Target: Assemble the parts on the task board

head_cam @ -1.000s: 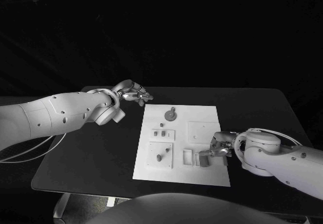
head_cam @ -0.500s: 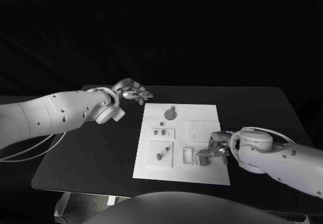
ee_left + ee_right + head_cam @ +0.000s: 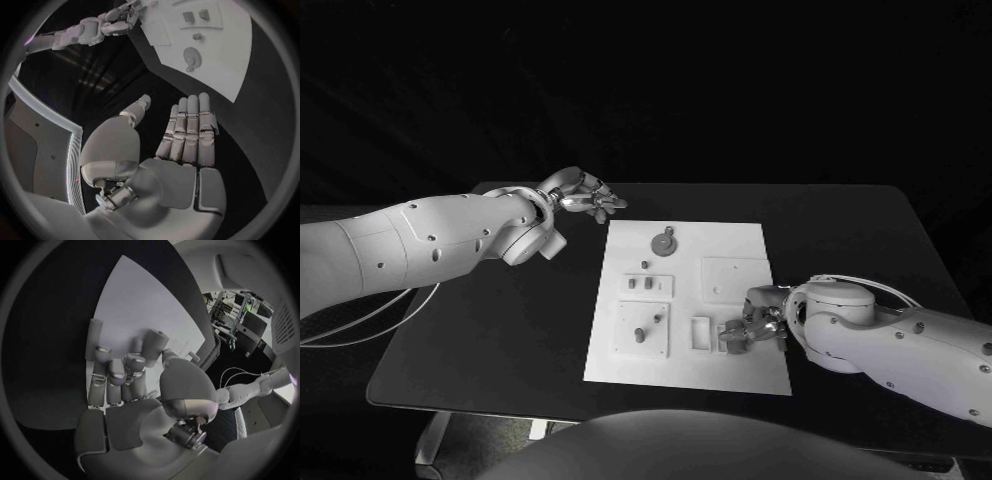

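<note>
Lying in the middle of the black table (image 3: pixel 488 330), the task board (image 3: pixel 733 245) is seen. Near its right edge, a small part (image 3: pixel 736 341) is at the fingers of the right hand (image 3: pixel 759 325). Off its far left corner, the left hand (image 3: pixel 584 198) is held flat, fingers apart, with nothing in it.

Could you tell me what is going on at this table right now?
The robot is working on the white task board in the middle of the black table. Its right hand is down at the board's near right corner, fingers curled at a small grey part there; whether it actually grips it cannot be told. The left hand hovers open beyond the board's far left corner, holding nothing. Other small parts sit on the board.
</note>
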